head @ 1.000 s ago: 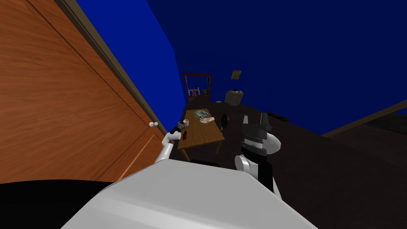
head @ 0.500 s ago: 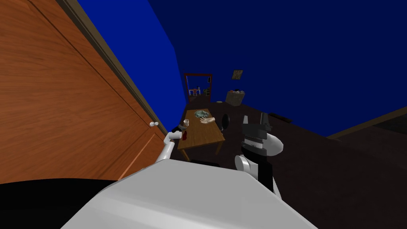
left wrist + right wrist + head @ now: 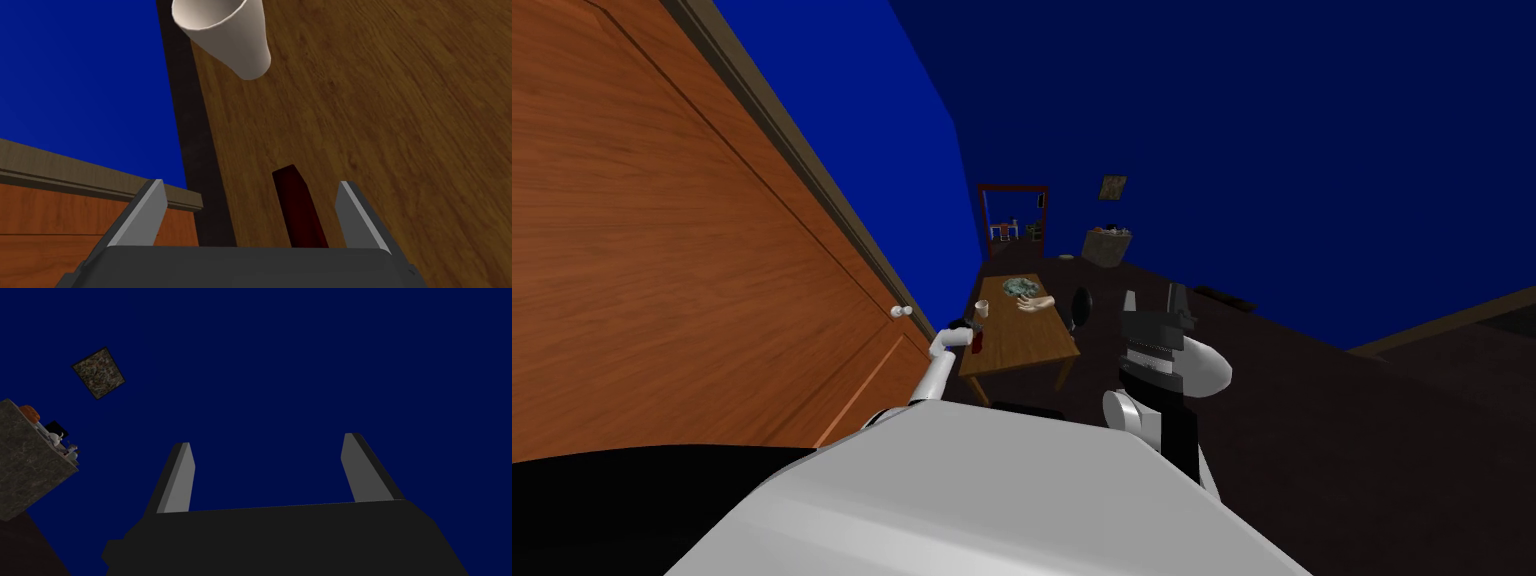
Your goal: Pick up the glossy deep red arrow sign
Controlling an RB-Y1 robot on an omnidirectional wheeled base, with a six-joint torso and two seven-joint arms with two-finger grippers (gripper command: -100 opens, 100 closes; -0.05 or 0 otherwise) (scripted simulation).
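- My left hand (image 3: 250,185) hovers low over the wooden table (image 3: 400,125), fingers spread wide, gripping nothing.
- The dark red arrow sign (image 3: 300,215) lies flat on the table between those fingers, touching neither, close to the table's edge.
- A white cup (image 3: 225,35) stands beyond the sign along that same edge, well apart from it.
- My right hand (image 3: 1152,305) is raised off the table's right side, fingers wide apart and empty.
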